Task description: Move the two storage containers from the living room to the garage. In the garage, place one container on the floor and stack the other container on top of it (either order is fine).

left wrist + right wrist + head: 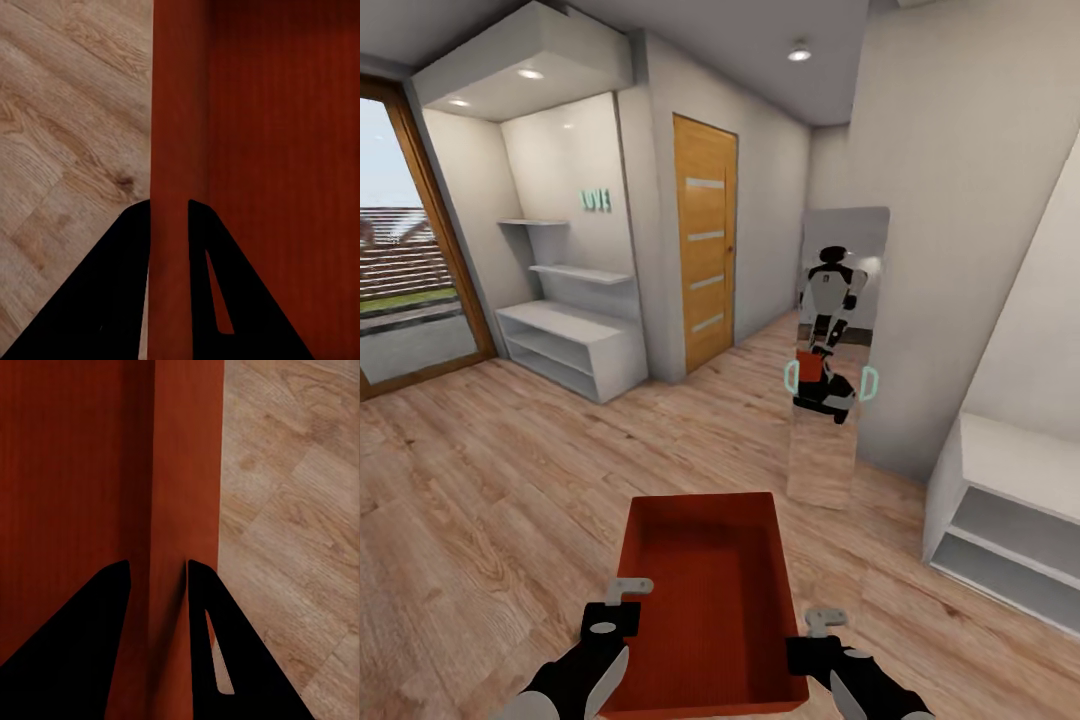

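Nearest the head camera, an orange-red storage container [705, 600] is carried over the light wood-plank floor [490, 500], one pincer on each long side. On its left wall the left pincer [622, 600] is clamped, and the left wrist view shows one dark finger [105, 292] outside the wall and the other inside, with the wall pinched between them. On the right wall the right pincer [818, 632] grips the same way; the right wrist view shows a finger [75, 645] over the ribbed bottom [67, 472] and its mate on the floor side, closed on the wall [184, 510]. Both grips sit towards the near end of the container, whose open top faces up and whose inside holds nothing.

Ahead stands a tall mirror [830, 380] leaning against the grey wall, reflecting the robot with the container in front of its trunk. Left of the mirror is a wooden door with glass slats [705, 240], shut. Further left are white shelves [565, 340] in a niche, and a wood-framed glass door [410, 250] at the far left. Another white shelf unit [1010, 510] stands at the right.
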You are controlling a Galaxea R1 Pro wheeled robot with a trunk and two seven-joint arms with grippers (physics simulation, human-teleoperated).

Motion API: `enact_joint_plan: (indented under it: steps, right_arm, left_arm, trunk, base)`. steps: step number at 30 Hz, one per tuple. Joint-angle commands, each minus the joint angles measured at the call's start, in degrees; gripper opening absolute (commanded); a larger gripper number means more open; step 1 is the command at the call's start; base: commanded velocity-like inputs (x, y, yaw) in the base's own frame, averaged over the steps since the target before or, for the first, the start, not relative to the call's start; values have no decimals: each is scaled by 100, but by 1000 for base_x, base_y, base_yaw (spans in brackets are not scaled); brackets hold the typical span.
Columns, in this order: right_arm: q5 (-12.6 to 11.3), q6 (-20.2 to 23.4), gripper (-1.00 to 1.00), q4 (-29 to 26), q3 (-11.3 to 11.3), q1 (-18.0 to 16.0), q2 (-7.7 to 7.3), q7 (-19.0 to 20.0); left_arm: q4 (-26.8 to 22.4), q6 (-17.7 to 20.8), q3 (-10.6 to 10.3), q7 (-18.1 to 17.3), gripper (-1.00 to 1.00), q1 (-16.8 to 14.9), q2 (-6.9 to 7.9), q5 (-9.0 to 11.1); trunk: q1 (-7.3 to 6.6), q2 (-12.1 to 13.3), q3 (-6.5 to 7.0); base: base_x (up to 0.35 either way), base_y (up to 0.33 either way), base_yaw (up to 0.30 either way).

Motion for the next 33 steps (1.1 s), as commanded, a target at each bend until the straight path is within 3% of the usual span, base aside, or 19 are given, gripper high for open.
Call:
enact_joint_plan:
  steps: [1,8,24,33]
  right_arm:
    - [-3,-74,-100,-258,-12,-5,-3,36]
    - [-3,-74,-100,-258,-14,-3,-1,38]
    - [-3,-74,-100,-258,-12,-4,-1,35]
    - [-3,-74,-100,-258,-17,-3,-1,35]
  left_arm:
    - [12,33,-137,52,-100,1,7,198]
    - [10,33,-137,52,-100,1,7,198]
    - [9,33,-136,52,-100,1,8,198]
    - [8,33,-129,52,-100,1,10,198]
  trunk:
    - [4,-4,-7]
    - [4,-4,-7]
    - [4,-4,-7]
    - [4,-4,-7]
  base:
    - [341,0,0]
    - [341,0,40]
    - [341,0,277]
    - [342,39,44]
